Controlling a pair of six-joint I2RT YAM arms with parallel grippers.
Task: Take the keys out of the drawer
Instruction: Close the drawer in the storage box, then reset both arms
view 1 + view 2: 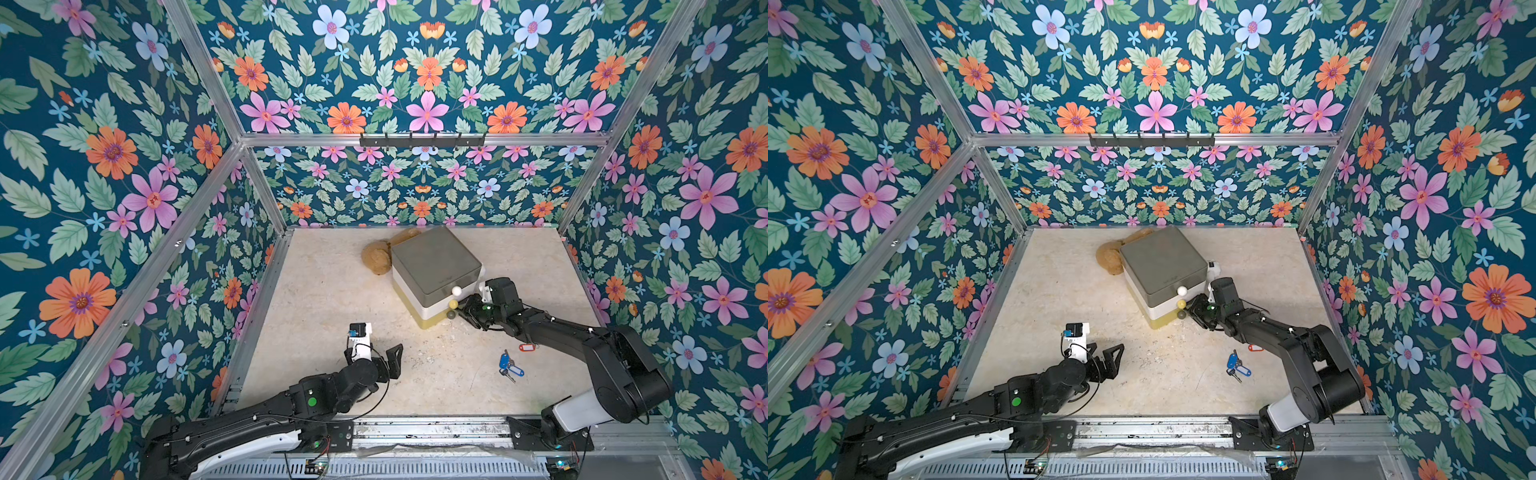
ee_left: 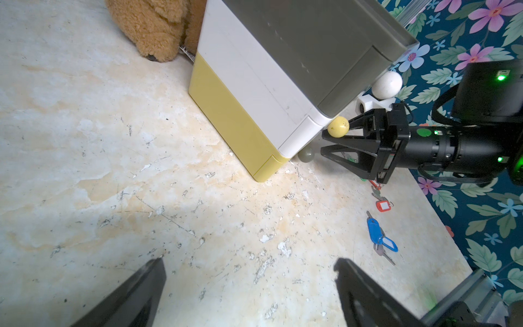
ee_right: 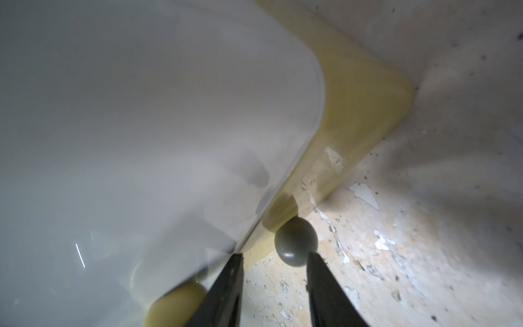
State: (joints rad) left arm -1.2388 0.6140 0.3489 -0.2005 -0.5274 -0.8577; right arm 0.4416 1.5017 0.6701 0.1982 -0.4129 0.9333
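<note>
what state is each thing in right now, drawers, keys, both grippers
drawer unit: upright, all three drawers shut
blue-tagged keys: lying loose on the table, outside the drawers
red-tagged key: lying on the table too
left gripper: open, empty
right gripper: open, tips at the grey-green bottom knob, not clamping it
teddy bear: slumped behind the drawer unit

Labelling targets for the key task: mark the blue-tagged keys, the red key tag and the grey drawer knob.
blue-tagged keys (image 1: pixel 515 370), in a top view, on the lighter blue tag.
red key tag (image 2: pixel 382 205), left wrist view, middle of the tag.
grey drawer knob (image 3: pixel 294 243), right wrist view, on its rounded face.
</note>
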